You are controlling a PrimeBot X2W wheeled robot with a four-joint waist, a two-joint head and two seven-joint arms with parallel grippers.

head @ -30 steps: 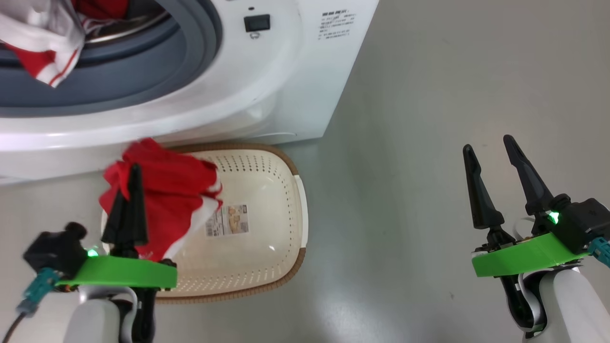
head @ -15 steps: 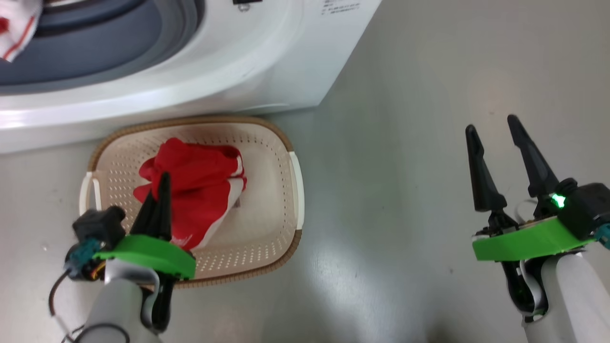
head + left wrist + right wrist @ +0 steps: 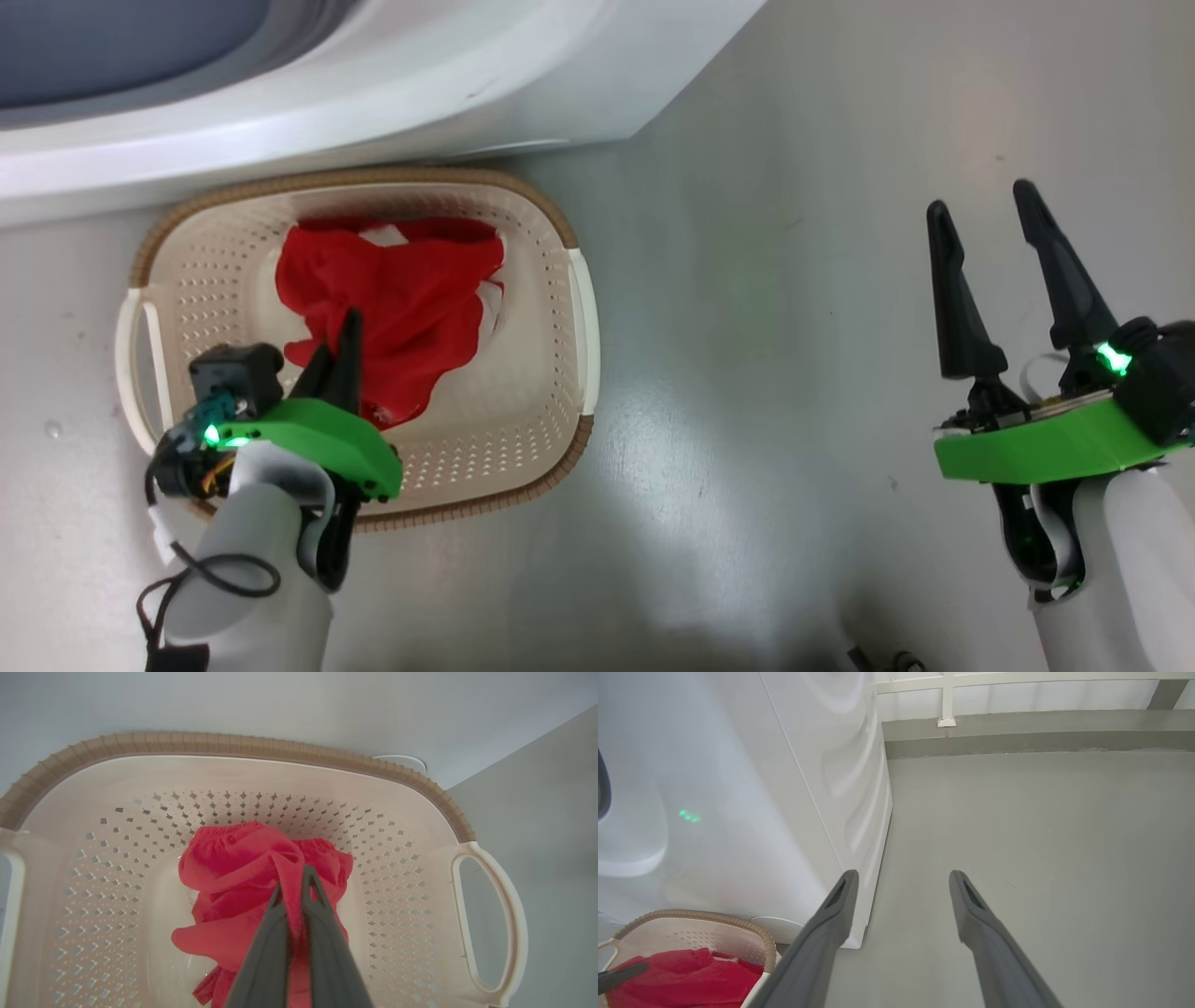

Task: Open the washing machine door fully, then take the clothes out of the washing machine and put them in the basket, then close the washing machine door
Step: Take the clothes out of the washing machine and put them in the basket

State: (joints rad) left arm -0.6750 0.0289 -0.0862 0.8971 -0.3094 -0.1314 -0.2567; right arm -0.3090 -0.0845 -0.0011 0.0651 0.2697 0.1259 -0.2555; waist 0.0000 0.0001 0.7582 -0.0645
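Head camera looks steeply down; all three views share the basket (image 3: pixel 537 411).

Looked like a laundry corner in a bare utility room to me: white washing machine (image 3: pixel 784 788) on grey floor (image 3: pixel 1041 835), basket (image 3: pixel 532 392) just in front of it, painted wall base (image 3: pixel 1017 732) beyond it.

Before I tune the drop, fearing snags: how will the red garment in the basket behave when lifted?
The red garment is probably floppy: it bunches in loose folds at the left gripper. Likely light, not slippery: a narrow pinch holds it.
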